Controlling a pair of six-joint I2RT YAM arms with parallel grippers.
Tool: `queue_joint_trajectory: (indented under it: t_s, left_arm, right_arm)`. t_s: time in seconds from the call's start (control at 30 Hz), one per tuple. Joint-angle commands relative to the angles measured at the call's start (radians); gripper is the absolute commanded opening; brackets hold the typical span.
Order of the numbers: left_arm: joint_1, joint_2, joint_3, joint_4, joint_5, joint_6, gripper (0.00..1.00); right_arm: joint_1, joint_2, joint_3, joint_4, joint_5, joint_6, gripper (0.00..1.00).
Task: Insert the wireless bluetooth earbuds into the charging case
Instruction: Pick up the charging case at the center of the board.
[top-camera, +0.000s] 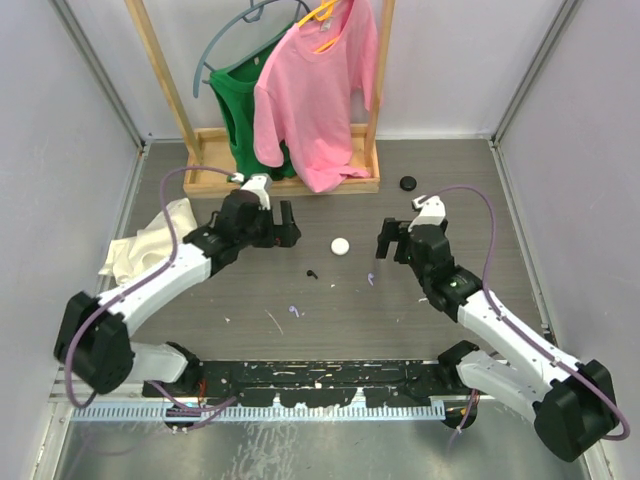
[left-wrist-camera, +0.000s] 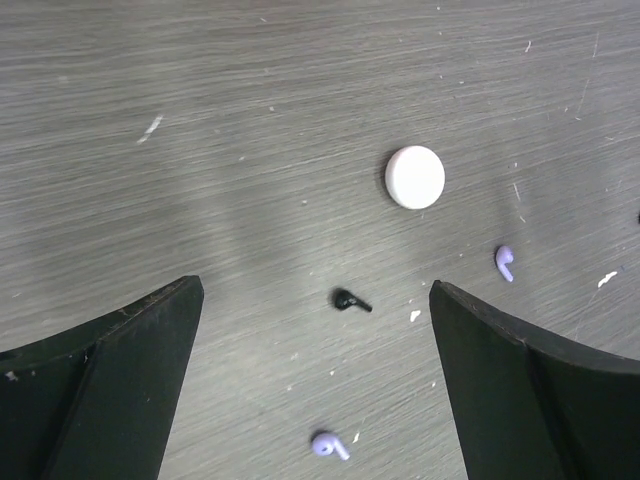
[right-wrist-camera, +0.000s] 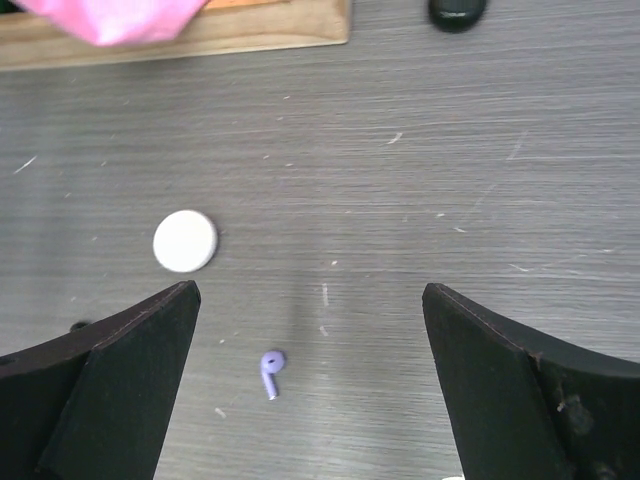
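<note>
The left fingers (left-wrist-camera: 100, 390) and right fingers (right-wrist-camera: 110, 380) are released, holding nothing. On the table (left-wrist-camera: 250, 120), the black earbud (left-wrist-camera: 350, 300) lies at 7 o'clock of the white round case (left-wrist-camera: 415, 177), a lilac earbud (left-wrist-camera: 505, 262) at 5 o'clock.

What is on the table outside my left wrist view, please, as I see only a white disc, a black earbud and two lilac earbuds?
Observer: A black round object lies near the wooden rack base, well beyond the white disc.
Operator: Thank you. Where is the right tool?
Observer: The right tool hangs open to the right of the white disc, and its own camera frames one lilac earbud.
Operator: Is there anything on the left side?
Observer: A cream cloth lies crumpled by the left wall.
</note>
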Motion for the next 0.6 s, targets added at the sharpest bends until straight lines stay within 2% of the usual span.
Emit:
queue_joint_trajectory:
  t_s: [0.0, 0.17, 0.27, 0.47, 0.57]
  left_arm:
    - [0.028, -0.155, -0.052, -0.086, -0.082, 0.051, 0.98]
    - [0.111, -0.239, -0.084, -0.156, -0.125, 0.028, 0.98]
    - [0.197, -0.248, -0.094, -0.156, -0.095, -0.003, 0.98]
    - [0.335, -0.162, -0.091, -0.095, 0.032, -0.068, 0.98]
    - [0.361, -0.113, -0.066, -0.070, -0.016, -0.065, 1.00]
  right_arm:
    - [-0.109, -0.013, 0.039, 0.013, -0.043, 0.015, 1.00]
    - [-0.262, -0.081, -0.001, -0.021, -0.095, 0.089, 1.00]
    - [-0.320, -0.144, -0.034, -0.041, -0.099, 0.122, 1.00]
    - [-0.370, -0.253, -0.109, -0.044, -0.096, 0.155, 1.00]
    - [-0.370, -0.307, -0.143, -0.033, -0.100, 0.151, 1.00]
